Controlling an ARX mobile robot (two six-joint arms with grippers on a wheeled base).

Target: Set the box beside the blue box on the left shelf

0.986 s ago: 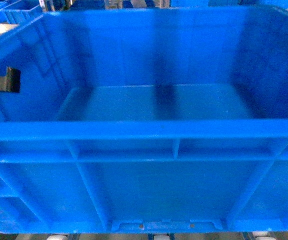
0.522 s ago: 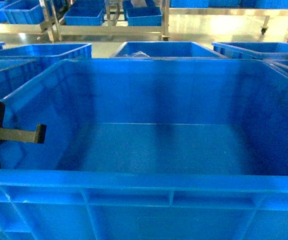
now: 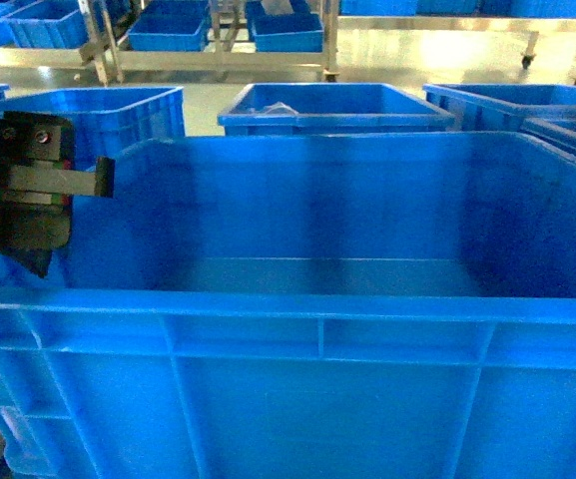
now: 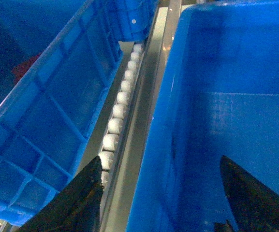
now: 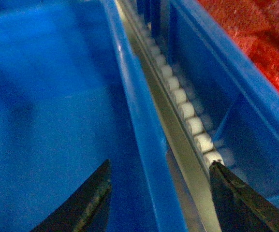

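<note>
Two grippers straddled the box (image 3: 317, 329) rims with jaws spread wide: the left gripper (image 4: 161, 193) over its left wall, the right gripper (image 5: 161, 203) over its right wall. White rollers (image 4: 117, 113) ran alongside. Beyond it sat a neighbouring blue crate (image 3: 332, 108).

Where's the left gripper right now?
In the head view the left gripper is at the far left, straddling the left wall of the big blue crate; the left wrist view shows one finger inside, the other outside.
</note>
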